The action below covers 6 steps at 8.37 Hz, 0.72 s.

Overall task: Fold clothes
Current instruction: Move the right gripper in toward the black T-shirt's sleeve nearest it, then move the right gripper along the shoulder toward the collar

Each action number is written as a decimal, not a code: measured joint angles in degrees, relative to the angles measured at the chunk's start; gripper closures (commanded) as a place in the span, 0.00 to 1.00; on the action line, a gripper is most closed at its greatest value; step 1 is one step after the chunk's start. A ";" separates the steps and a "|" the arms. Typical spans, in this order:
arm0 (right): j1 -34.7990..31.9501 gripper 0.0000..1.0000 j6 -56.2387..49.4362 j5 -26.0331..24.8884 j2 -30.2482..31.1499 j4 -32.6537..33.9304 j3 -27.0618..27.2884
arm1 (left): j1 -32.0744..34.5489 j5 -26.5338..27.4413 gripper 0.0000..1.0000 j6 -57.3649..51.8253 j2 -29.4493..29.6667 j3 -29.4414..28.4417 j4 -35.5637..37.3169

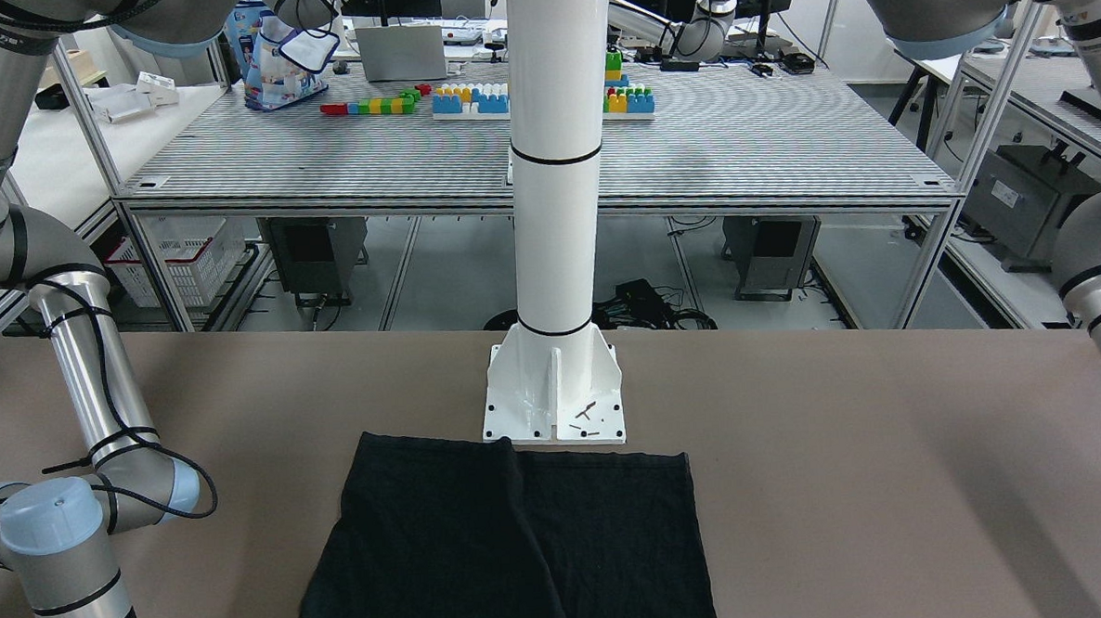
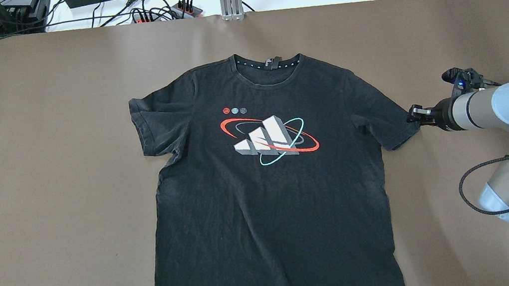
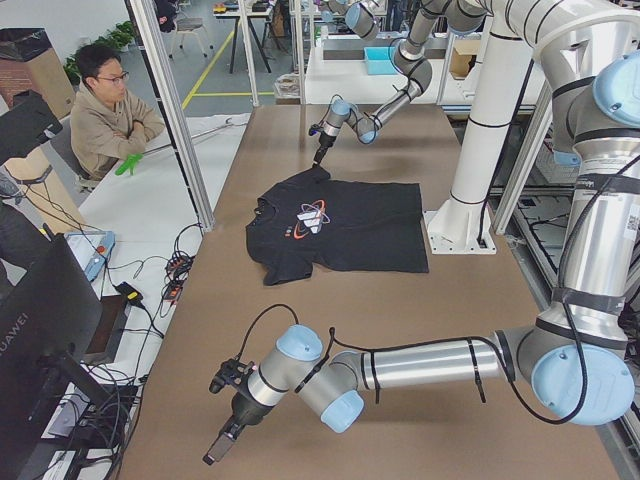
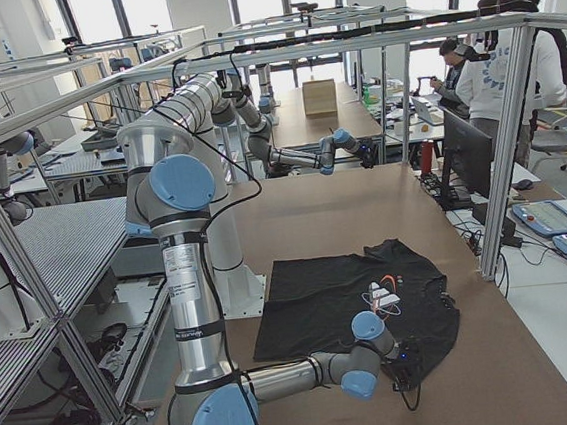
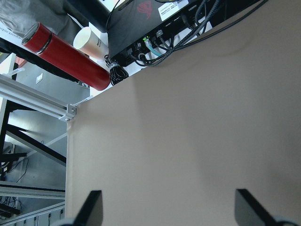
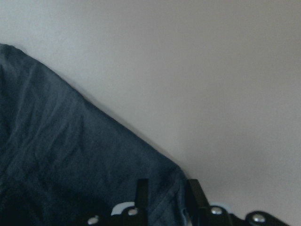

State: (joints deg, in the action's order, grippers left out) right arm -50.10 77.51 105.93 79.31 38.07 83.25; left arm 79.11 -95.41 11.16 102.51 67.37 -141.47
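The clothes are one black T-shirt with a white and red chest logo, spread flat on the brown table with its collar at the far side. Its hem lies just in front of the white pillar's base. My right gripper is at the tip of the shirt's right-hand sleeve. In the right wrist view the fingers stand close together with the sleeve corner between them. My left gripper is open over bare table near the table's left end, far from the shirt.
A white pillar on a bolted base stands at the robot's side of the table. A red bottle and a cup sit past the table's edge. Cables run along the far edge. A person sits off the table.
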 measured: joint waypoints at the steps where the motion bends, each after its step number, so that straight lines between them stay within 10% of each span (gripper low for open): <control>1: 0.00 1.00 -0.09 0.06 0.07 0.00 -0.01 | -0.01 0.03 0.00 0.00 0.08 0.02 0.03; 6: -0.12 1.00 -0.11 0.93 -0.08 0.34 0.89 | -0.08 -0.03 0.00 0.41 0.32 0.12 0.05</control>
State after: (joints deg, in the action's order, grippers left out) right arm -50.21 77.41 106.86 79.23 38.41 84.13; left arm 79.03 -95.44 11.57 102.83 67.50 -141.42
